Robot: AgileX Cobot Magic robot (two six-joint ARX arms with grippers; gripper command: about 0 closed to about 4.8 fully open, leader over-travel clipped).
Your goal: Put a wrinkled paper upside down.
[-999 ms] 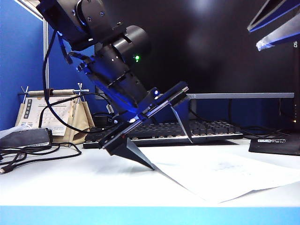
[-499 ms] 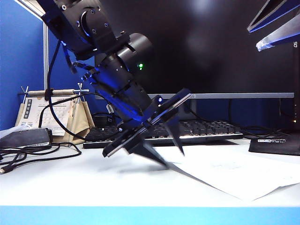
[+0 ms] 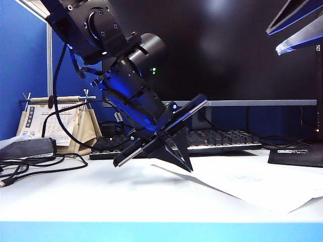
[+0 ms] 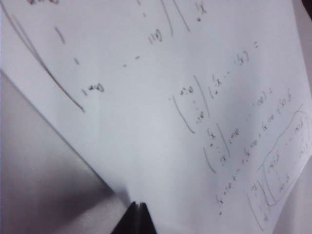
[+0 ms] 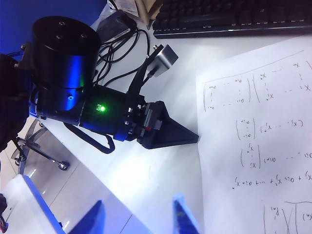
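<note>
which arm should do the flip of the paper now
Left. The left claw is shut on the edge of the wrinkled paper, which looks lifted off the table there. The right claw hangs open above the desk, holding nothing.

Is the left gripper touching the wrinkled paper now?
Touching. In the left wrist view the left gripper has its fingers shut on the edge of the wrinkled paper; in the exterior view that edge is lifted off the table.

A white table (image 3: 75,196) fills the lower frame; a blue partition wall (image 3: 22,65) stands at left, a dark monitor (image 3: 237,50) behind.
</note>
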